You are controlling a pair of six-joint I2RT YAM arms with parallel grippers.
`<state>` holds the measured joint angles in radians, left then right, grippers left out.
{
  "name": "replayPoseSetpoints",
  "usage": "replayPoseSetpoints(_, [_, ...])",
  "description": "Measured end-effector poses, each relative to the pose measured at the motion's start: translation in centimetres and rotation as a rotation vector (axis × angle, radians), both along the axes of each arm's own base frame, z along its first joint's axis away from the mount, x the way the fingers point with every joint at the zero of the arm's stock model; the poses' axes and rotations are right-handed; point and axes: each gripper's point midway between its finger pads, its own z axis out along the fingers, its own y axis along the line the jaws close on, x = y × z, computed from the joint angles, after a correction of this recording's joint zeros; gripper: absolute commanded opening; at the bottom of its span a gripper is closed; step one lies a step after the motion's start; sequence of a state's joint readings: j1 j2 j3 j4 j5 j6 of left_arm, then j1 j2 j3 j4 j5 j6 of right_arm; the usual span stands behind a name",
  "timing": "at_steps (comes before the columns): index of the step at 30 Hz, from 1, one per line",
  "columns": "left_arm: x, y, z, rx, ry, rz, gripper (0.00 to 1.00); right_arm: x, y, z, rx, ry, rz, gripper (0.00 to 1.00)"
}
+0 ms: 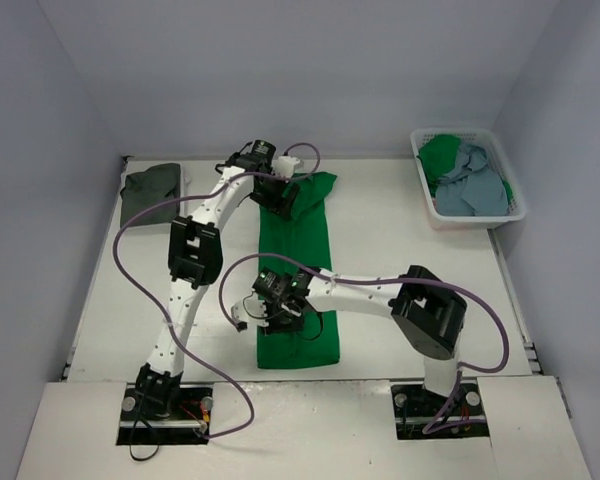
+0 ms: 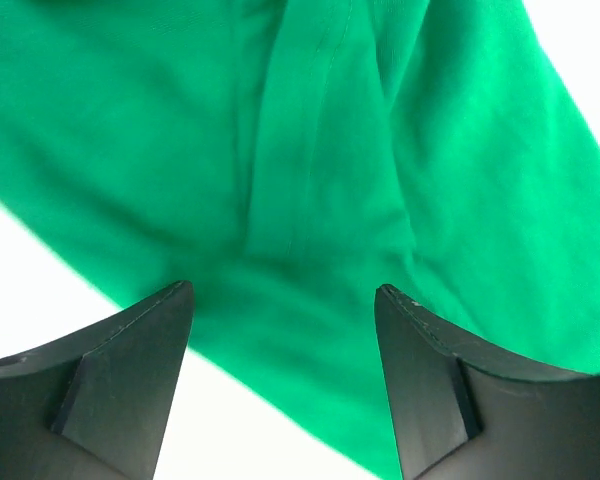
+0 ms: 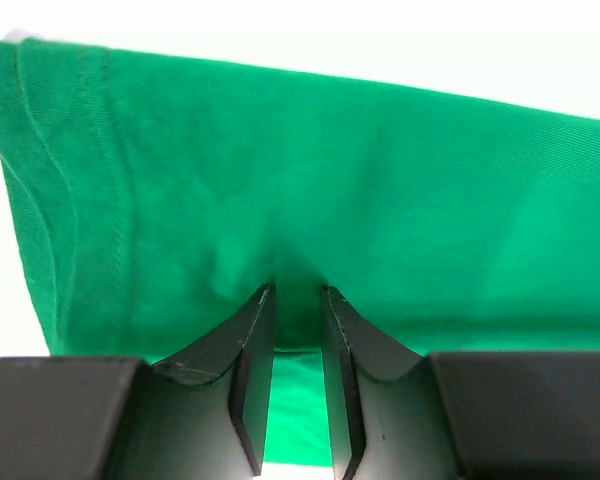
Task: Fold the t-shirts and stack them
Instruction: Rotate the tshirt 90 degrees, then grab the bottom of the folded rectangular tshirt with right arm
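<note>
The green shirt [image 1: 298, 250] lies down the middle of the bench [image 1: 400, 230] as a long, narrow folded strip, running from the far side towards the arms. The left hand [image 1: 277, 195] is over its far end. The right hand [image 1: 280, 305] is over the middle of the strip's width, nearer the near end.

The overhead view alone shows the whole layout. A grey shirt [image 1: 150, 192] sits folded at the far left corner, well apart from both hands. A white basket [image 1: 470, 220] at the far right holds blue-grey cloth [image 1: 475, 185] and more green cloth [image 1: 440, 155].

The wrist views show the grips. The left hand [image 2: 285, 295] is spread wide, its dark wedge-shaped fingers [image 2: 130, 350] apart above the green shirt [image 2: 320, 150] and holding nothing. A flat stitched band runs across the cloth there, and white bench shows at the lower left and upper right.

The right hand [image 3: 298, 295] is pinched nearly closed on the green shirt [image 3: 330, 170]. The fabric puckers at the fingertips [image 3: 255, 320]. The knit is smooth and matte, with a double-stitched hem curving down the left side.
</note>
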<state>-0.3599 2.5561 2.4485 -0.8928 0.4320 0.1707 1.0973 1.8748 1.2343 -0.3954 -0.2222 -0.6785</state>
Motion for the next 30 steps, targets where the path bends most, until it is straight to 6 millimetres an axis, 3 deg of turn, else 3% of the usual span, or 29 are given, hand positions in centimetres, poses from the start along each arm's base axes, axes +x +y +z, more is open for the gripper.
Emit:
replayPoseSetpoints(3, [-0.4,1.2,2.9,0.002,-0.033,0.015,0.68,0.7,0.3,1.4,0.044,-0.021,-0.031,0.22])
replayPoseSetpoints(8, [-1.4,4.0,12.2,-0.034,-0.171,0.042,0.68,1.7,0.8,5.1,0.134,-0.086,-0.065,0.22])
replayPoseSetpoints(12, [-4.9,7.1,19.2,-0.048,-0.278,0.055,0.68,1.9,0.7,7.2,0.172,-0.123,-0.078,0.21])
replayPoseSetpoints(16, [-10.0,9.9,23.5,-0.033,-0.353,0.047,0.68,0.9,-0.4,7.0,0.141,-0.157,-0.073,0.31])
replayPoseSetpoints(20, [-15.7,11.8,25.1,-0.001,-0.403,0.032,0.69,-2.0,-2.3,5.1,0.06,-0.165,-0.013,0.5])
replayPoseSetpoints(24, [-20.7,13.7,24.5,0.041,-0.42,0.034,0.69,-4.2,-4.1,3.9,-0.003,-0.182,0.045,0.57])
replayPoseSetpoints(30, [-23.3,15.7,21.5,0.094,-0.385,0.057,0.69,-4.1,-5.1,3.7,-0.034,-0.268,0.07,0.63])
